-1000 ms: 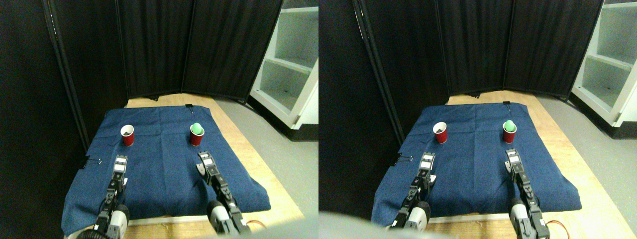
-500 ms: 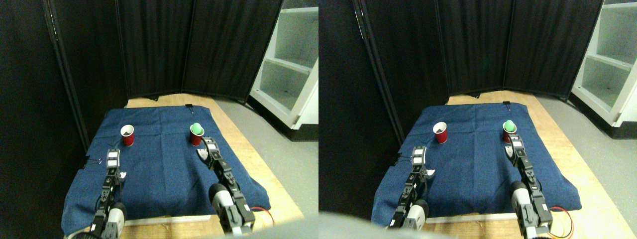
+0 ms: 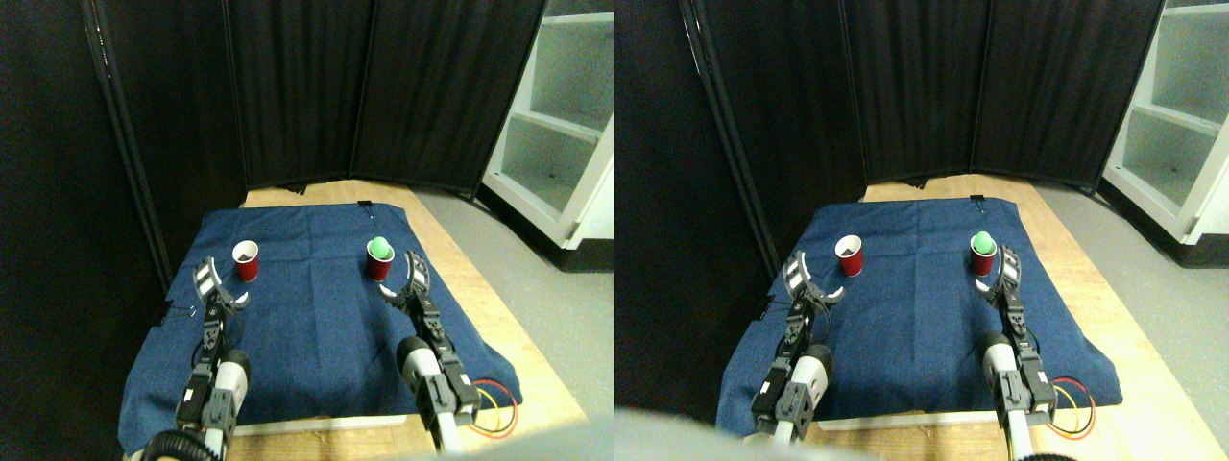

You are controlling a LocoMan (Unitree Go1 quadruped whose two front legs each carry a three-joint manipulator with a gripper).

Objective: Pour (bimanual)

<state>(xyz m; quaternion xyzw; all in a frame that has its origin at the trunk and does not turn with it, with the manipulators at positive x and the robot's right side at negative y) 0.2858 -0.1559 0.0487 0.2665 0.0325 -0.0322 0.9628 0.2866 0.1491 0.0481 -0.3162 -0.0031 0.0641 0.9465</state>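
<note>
Two small red plastic cups upright on a dark blue cloth (image 3: 317,307) spread over a pale wooden board (image 3: 470,279). Left red cup (image 3: 247,260) with a dark inside, left of centre on the cloth; right red cup (image 3: 379,259) with a green ball (image 3: 379,247) sitting in its mouth, right of centre. Left gripper (image 3: 217,286) just near and left of the left cup, jaws spread wide, nothing between them. Right gripper (image 3: 403,279) just right of the right cup, jaws parted, holding nothing. Black folding screen (image 3: 317,86) behind; white shelf unit (image 3: 566,125) far right.
</note>
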